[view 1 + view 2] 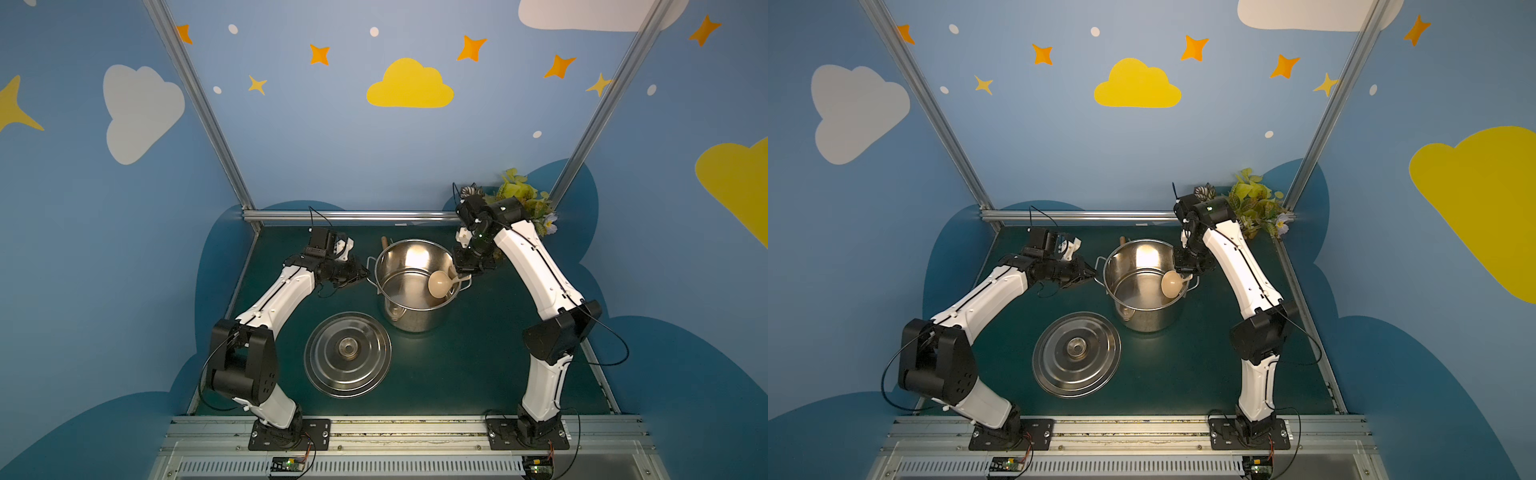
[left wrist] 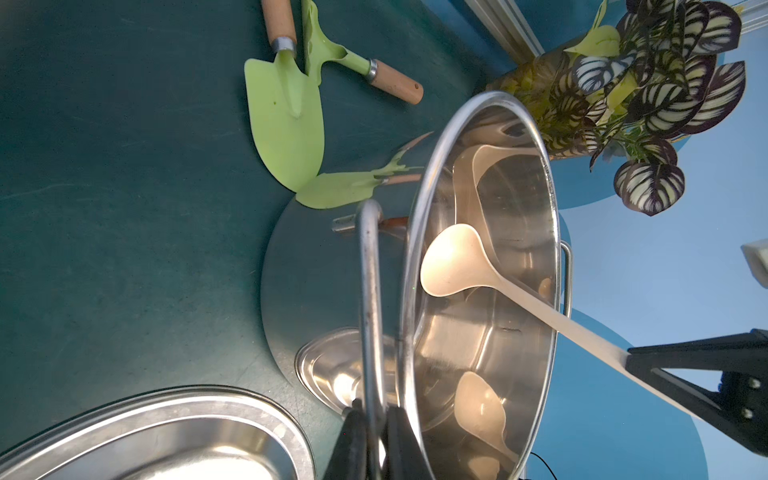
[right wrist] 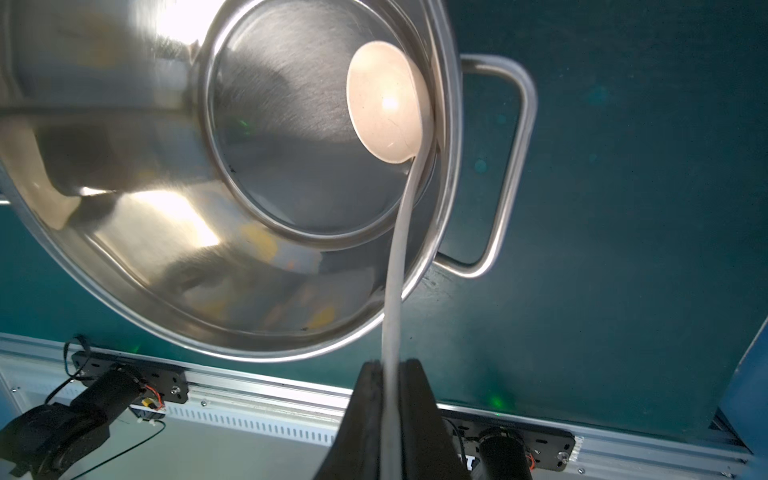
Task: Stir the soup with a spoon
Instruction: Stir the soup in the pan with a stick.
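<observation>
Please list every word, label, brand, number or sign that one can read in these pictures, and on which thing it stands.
No text can be read in any view.
The pot, lid and spoon show no print.
The circuit board at the front rail is too small to read.

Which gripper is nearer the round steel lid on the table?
Left. The left gripper grips the steel pot's handle nearest the lid; the right gripper holds the cream plastic ladle at the pot's opposite side.
</observation>
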You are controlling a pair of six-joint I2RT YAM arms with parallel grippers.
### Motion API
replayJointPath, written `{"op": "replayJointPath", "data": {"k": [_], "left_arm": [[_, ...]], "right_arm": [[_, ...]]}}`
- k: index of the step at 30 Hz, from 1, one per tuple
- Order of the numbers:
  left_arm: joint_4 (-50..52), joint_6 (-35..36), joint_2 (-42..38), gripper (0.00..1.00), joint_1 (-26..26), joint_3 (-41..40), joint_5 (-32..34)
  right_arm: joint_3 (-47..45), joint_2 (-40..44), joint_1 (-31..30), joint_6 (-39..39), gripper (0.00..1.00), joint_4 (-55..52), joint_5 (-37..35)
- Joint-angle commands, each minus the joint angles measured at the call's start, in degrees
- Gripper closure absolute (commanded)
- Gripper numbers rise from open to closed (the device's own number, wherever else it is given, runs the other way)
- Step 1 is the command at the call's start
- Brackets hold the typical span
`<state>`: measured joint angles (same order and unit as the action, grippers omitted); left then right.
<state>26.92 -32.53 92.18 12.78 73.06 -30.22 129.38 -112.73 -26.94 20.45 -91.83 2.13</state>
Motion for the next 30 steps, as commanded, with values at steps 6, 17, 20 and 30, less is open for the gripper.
{"op": "replayJointPath", "data": {"k": [6, 17, 20, 30], "left_arm": [[2.3, 2.4, 0.1, 0.88, 1.1, -1.1, -1.9], [2.1, 2.3, 0.2, 0.88, 1.1, -1.3, -2.2], [2.1, 2.3, 0.2, 0.88, 1.1, -1.5, -2.2], [1.4, 2.2, -0.3, 0.88, 1.0, -2.3, -2.4]], "right_arm": [[14.1, -9.8, -0.5, -1.3, 1.0, -8.5, 0.3], [22.3, -16.6, -6.0, -1.1, 1.0, -3.6, 12.3], [22.1, -16.7, -7.6, -0.6, 1.0, -3.4, 14.4], [8.1, -6.4, -10.7, -1.7, 1.0, -4.2, 12.6]]}}
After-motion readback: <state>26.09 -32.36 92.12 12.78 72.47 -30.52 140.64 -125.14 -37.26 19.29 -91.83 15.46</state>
